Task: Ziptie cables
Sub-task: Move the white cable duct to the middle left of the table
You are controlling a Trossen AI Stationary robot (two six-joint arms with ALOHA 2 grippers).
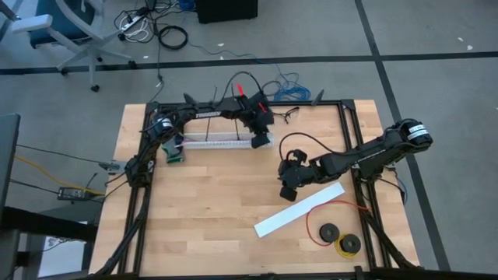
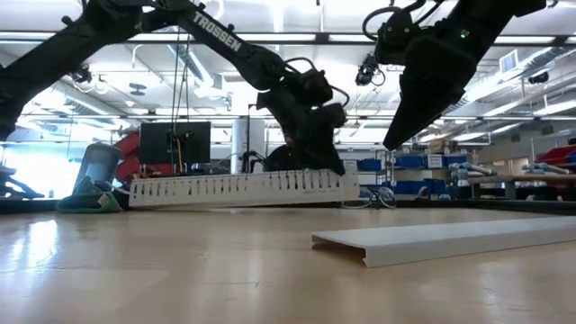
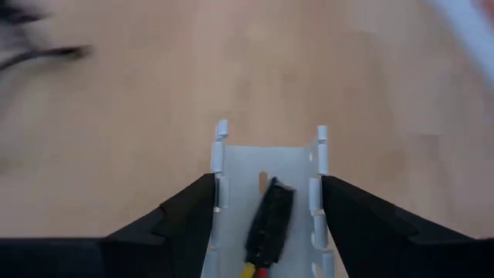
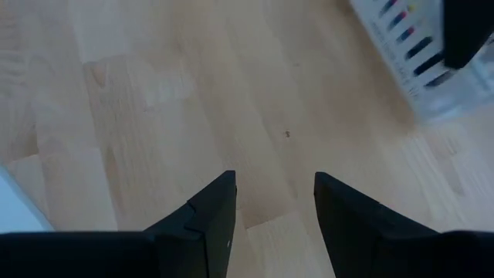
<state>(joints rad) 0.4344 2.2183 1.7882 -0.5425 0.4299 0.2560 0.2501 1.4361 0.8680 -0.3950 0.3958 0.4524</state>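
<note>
A white slotted channel lies along the table's far side. Inside it are the cables: a small dark plug with yellow and red wires. Coloured wires also show through its slots. My left gripper is at the channel's right end, shut on it. My right gripper hangs open above bare wood near the table's middle, holding nothing. My left gripper pinches the channel's two slotted side walls between its fingers, close to the right end. The fingers slant down from the left, one outside each wall. In the low view that end sits slightly higher than the other end.
A flat white cover strip lies near my right gripper, toward the near right. On its near side, a red wire loop with black spools. A green object sits at the channel's left end. A black frame borders the table.
</note>
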